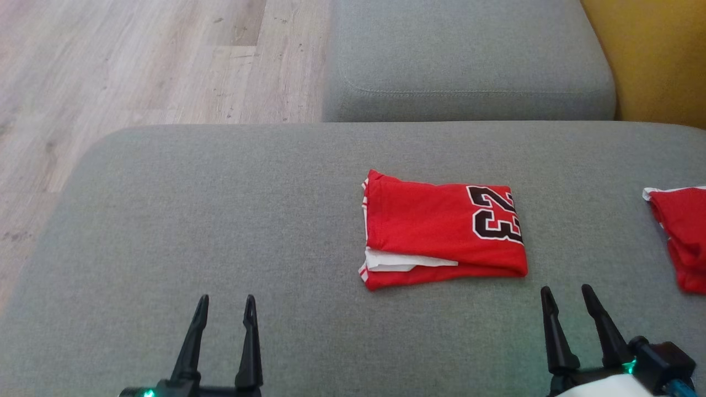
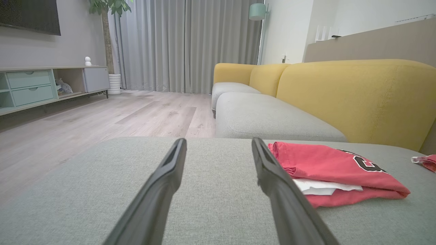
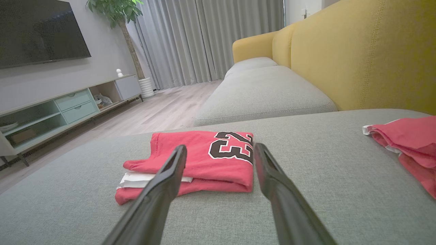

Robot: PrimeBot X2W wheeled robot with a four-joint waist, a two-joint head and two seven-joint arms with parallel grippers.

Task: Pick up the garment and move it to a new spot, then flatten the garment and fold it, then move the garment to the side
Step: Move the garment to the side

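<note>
Hovering at the near edge of the grey cushion point(image 1: 220, 220), left gripper point(image 1: 227, 299) and right gripper point(image 1: 565, 288) are being held open. The folded red jersey point(image 1: 436, 226), mid-cushion, could be undone by a single-layer pinch.

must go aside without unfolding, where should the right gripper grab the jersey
Likely the jersey's near right corner, below the 23, from the near side: the edge there is a closed fold, and the open right gripper sits just short of it. The left end shows loose layers.
</note>
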